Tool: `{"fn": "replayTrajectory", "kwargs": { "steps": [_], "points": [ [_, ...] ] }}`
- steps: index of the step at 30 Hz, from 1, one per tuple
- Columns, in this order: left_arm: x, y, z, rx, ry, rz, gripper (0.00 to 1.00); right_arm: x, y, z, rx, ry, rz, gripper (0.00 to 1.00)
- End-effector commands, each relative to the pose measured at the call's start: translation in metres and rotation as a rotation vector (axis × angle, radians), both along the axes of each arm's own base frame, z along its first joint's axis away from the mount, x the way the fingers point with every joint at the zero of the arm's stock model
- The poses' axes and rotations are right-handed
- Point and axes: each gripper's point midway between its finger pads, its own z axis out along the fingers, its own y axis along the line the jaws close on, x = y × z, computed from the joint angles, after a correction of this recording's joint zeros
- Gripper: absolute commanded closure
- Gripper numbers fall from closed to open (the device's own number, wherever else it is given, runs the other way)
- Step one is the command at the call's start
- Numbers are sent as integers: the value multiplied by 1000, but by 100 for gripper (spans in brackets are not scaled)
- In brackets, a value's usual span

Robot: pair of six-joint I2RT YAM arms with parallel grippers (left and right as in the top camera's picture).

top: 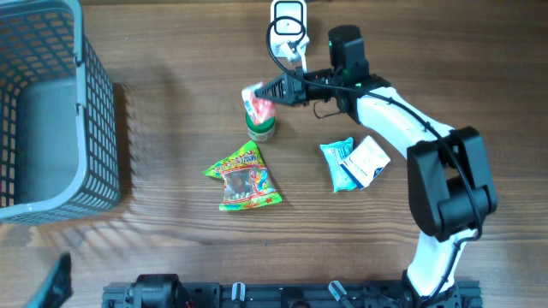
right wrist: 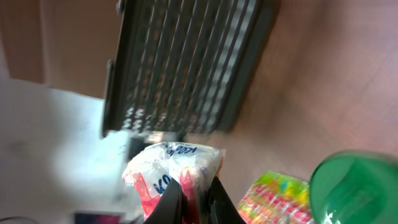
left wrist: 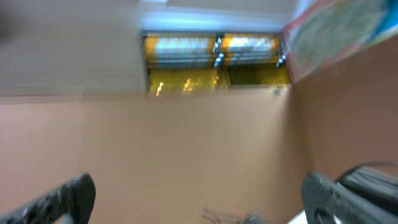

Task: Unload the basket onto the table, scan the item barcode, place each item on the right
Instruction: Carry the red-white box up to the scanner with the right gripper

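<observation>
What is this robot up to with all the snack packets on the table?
The right gripper is shut on a white and red packet, holding it close to a green-lidded jar and not far from a white scanner-like device. The left gripper is open and holds nothing. A candy bag, a blue packet, a white packet and a grey basket sit on the table.

grey basket: far left | candy bag: centre | green-lidded jar: near bag | teal packet: right

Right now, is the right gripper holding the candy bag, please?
No, the right gripper pinches a white packet; the candy bag lies on the table.
</observation>
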Motion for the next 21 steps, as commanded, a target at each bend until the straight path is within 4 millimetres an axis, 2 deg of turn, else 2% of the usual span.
{"fn": "replayTrajectory", "kwargs": {
  "steps": [1, 3, 6, 7, 9, 12, 14, 18, 19, 21],
  "points": [
    [27, 27, -21, -97, 115, 133, 0, 41, -17, 19, -120, -372, -181, 96],
    [36, 27, -29, -90, 145, 136, 0, 66, -29, 13, -243, -534, -280, 96],
    [56, 14, -50, 76, 149, 147, 0, 120, -79, -4, -584, -722, -559, 95],
    [60, 8, -57, 123, 149, 127, 0, 130, -92, -4, -686, -801, -605, 95],
    [72, 3, -74, 180, 178, 118, 0, 148, -111, 8, -809, -951, -678, 95],
    [92, 2, -99, 210, 239, 124, 0, 164, -115, 27, -849, -1133, -720, 95],
    [102, 2, -113, 213, 276, 121, 0, 178, -116, 28, -888, -1196, -741, 95],
    [110, 3, -123, 232, 291, 130, 0, 216, -104, 14, -923, -1217, -717, 95],
    [110, 3, -123, 233, 291, 136, 0, 226, -97, 7, -924, -1214, -704, 95],
    [111, 4, -124, 233, 294, 139, 0, 234, -80, -7, -955, -1275, -639, 96]
  ]
}}
